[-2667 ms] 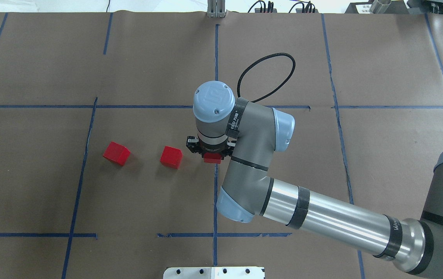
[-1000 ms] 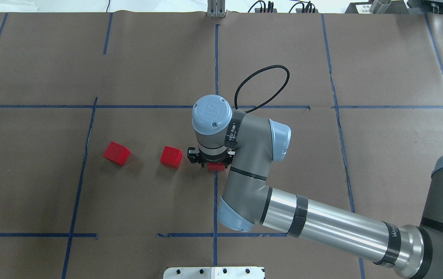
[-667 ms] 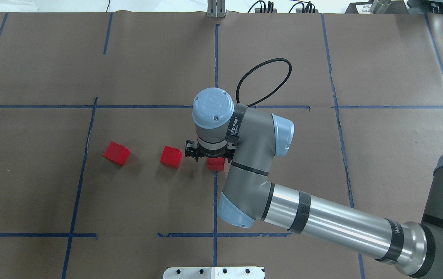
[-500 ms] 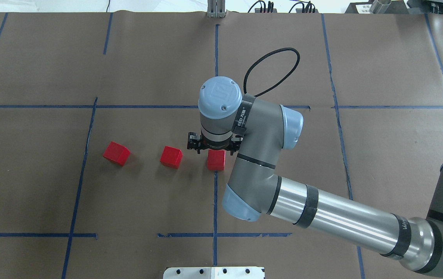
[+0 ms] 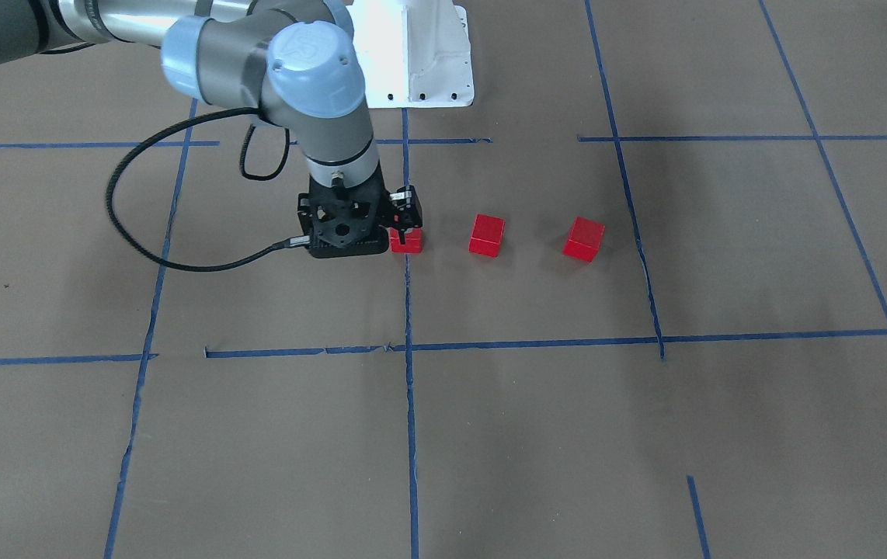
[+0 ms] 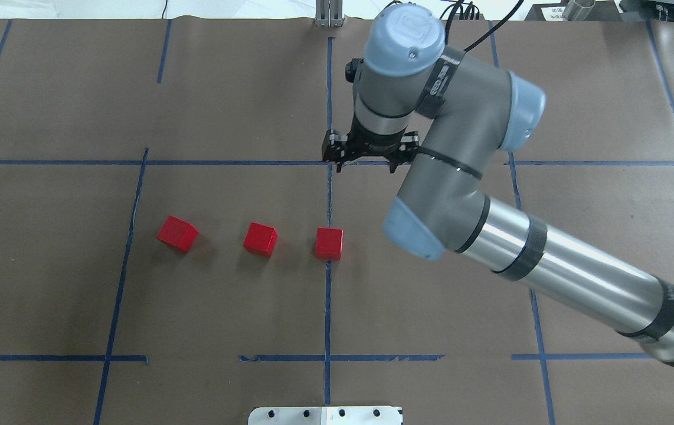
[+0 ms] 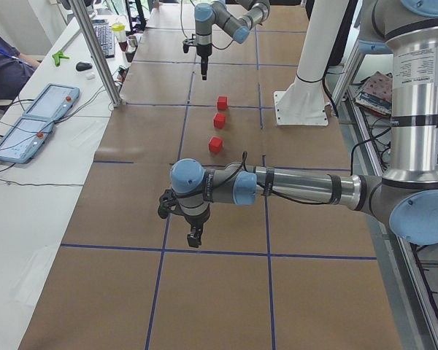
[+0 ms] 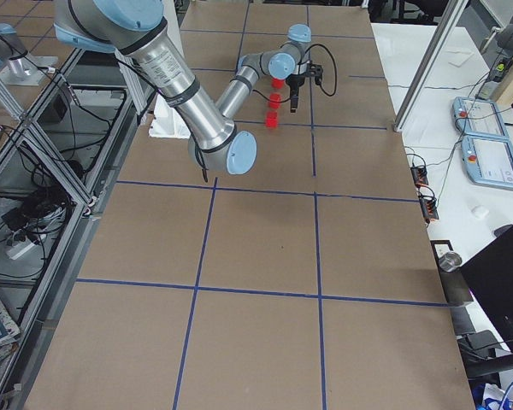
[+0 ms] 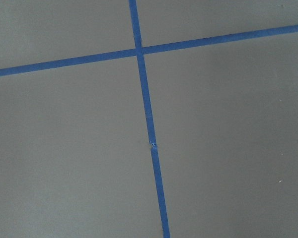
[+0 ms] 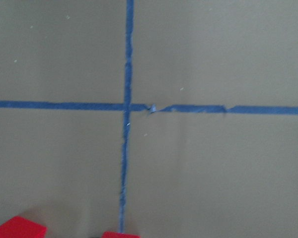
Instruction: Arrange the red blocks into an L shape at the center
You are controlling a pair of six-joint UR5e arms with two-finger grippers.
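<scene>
Three red blocks (image 6: pixel 260 239) sat in a spaced row on the brown-papered table (image 6: pixel 225 307), none touching. One rested on the blue tape line (image 6: pixel 327 295) crossing the center (image 6: pixel 290 283). The right gripper (image 6: pixel 366 160) hung apart from them, fingers spread and empty. Whether the left gripper (image 7: pixel 195 236) was spread or clenched, I could not tell.

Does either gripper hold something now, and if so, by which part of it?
Nothing is held. All three red blocks lie free on the table; the right gripper is open and empty, the left gripper far off.
</scene>
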